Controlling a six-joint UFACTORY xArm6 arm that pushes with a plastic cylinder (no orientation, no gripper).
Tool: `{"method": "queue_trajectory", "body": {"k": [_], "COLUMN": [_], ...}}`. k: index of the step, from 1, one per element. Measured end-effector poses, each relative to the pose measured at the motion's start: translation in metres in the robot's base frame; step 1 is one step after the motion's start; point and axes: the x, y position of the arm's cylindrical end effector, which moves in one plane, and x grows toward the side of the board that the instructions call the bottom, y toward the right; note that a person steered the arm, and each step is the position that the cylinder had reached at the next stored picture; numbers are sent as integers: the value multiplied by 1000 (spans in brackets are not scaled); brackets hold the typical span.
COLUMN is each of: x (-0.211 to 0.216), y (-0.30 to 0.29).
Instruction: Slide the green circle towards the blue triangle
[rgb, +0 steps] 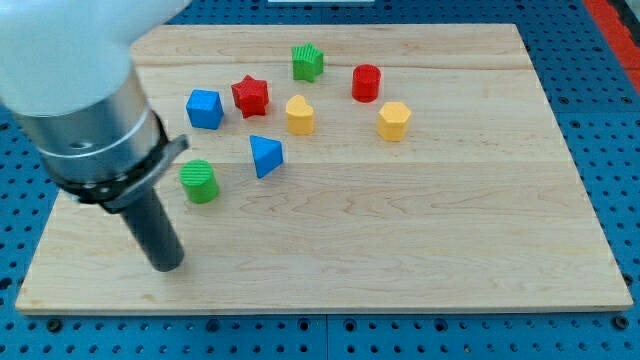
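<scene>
The green circle (199, 181) stands on the wooden board at the view's left. The blue triangle (265, 156) lies a short way to its upper right, apart from it. My tip (167, 265) rests on the board below and slightly left of the green circle, with a gap between them. The rod's wide upper body covers the board's upper left corner.
A blue cube (204, 109), a red star (250, 96), a yellow heart-like block (299, 115), a green star (308, 62), a red cylinder (366, 83) and a yellow hexagon (394, 121) sit across the upper part of the wooden board (420, 230).
</scene>
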Motion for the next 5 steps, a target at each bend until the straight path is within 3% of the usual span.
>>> {"method": "queue_trajectory", "body": {"k": [2, 5], "x": [-32, -117], "y": [-16, -16]}}
